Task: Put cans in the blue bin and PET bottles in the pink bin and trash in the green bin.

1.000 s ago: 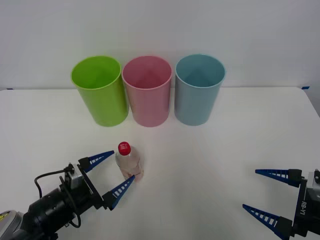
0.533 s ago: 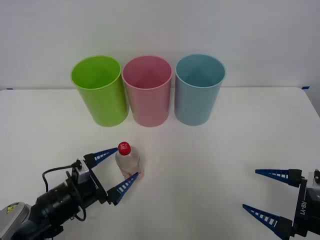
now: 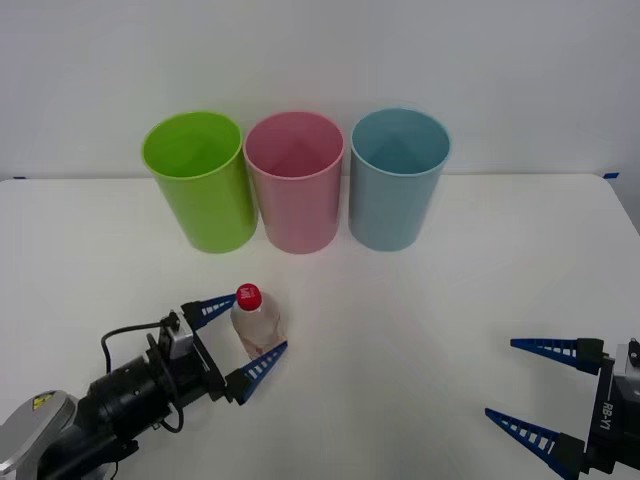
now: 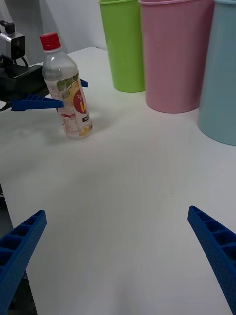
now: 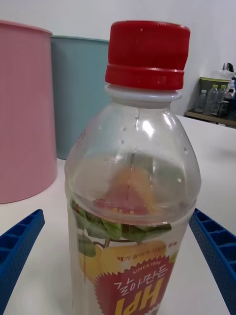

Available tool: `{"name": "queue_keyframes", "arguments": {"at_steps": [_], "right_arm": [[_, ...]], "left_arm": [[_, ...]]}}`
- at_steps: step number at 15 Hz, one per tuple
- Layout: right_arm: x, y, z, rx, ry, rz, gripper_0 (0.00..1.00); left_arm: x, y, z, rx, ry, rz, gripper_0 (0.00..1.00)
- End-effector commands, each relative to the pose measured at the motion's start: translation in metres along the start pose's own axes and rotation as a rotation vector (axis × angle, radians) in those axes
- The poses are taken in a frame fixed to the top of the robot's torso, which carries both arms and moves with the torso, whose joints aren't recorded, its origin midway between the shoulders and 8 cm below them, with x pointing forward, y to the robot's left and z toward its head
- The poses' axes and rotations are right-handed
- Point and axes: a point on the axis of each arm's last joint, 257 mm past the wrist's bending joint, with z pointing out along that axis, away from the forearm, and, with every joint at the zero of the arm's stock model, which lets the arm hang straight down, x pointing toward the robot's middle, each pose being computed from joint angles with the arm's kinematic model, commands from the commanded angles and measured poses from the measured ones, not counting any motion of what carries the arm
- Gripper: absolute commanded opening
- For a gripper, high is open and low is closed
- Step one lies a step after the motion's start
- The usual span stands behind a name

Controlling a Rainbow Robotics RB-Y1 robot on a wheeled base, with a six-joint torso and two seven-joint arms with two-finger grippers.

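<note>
pet bottle (image 3: 256,322) with its red cap (image 3: 248,296) stands upright on the white worktop (image 3: 420,300), now sitting between the left gripper (image 3: 237,335)'s jaws, which are spread wide, one blue finger on each side and neither pressing it. over the last second that arm has slid forward so the bottle lies deeper in the gap; closing on it looks like the next step, then a carry to the pink bin (image 3: 295,180), well behind it, between the green bin (image 3: 198,178) and blue bin (image 3: 399,175). the right gripper (image 3: 535,385) waits at the near right, jaws wide and empty. the left wrist view shows the fruit label and clear walls close up; the right wrist view shows the bottle leaning slightly.
</note>
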Motion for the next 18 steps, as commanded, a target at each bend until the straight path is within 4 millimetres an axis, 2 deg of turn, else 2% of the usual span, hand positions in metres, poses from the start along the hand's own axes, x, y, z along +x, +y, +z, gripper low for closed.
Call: {"name": "queue_keyframes", "arguments": {"at_steps": [1,8,18], "right_arm": [[0.000,0.000,0.000,0.000,0.000,0.000,1.00],[0.000,0.000,0.000,0.000,0.000,0.000,1.00],[0.000,0.000,0.000,0.000,0.000,0.000,1.00]], "left_arm": [[0.002,-0.003,0.006,0.003,0.004,0.005,1.00],[0.004,-0.014,0.020,0.014,-0.002,0.005,1.00],[0.004,-0.013,0.020,0.012,0.001,0.007,0.99]]}}
